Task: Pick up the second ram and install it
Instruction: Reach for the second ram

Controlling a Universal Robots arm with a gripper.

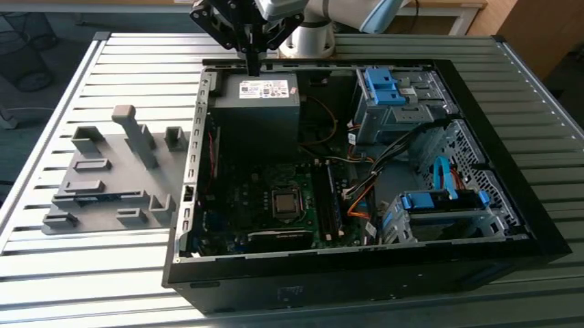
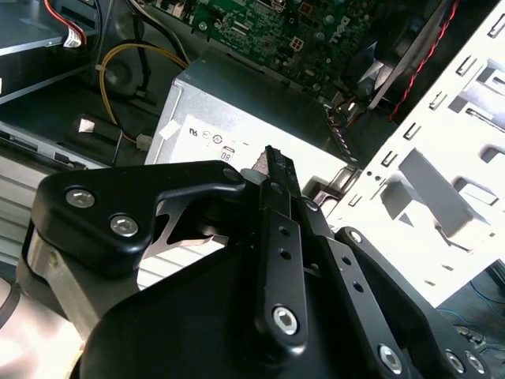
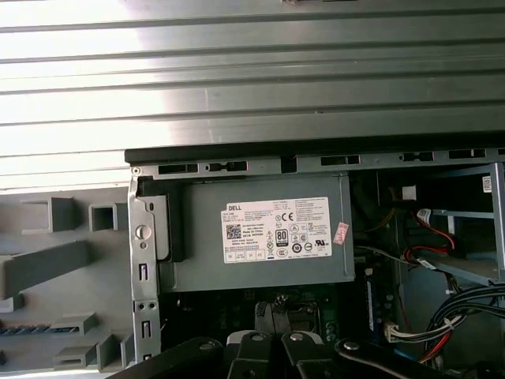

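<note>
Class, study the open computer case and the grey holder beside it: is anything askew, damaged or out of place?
Nothing looks damaged or spilled. The only askew item is a small pink sticker, stuck tilted on the power supply beside its straight white label. The gripper hangs near that unit.

1 gripper (image 1: 251, 67), 1 computer case (image 1: 365, 277), 1 power supply (image 1: 256, 113), 1 tray (image 1: 105, 156).

- A white label (image 3: 276, 230) lies on the grey power supply (image 3: 205, 253) in the first wrist view. It carries a logo, a square code and rows of certification marks.
- A small pale sticker (image 3: 341, 232) with red print sits at that label's edge.
- In the exterior view, upper middle of the frame, the white label (image 1: 264, 89) has print too small to read.
- In the second wrist view, the white label (image 2: 207, 138) shows dark marks.
</note>
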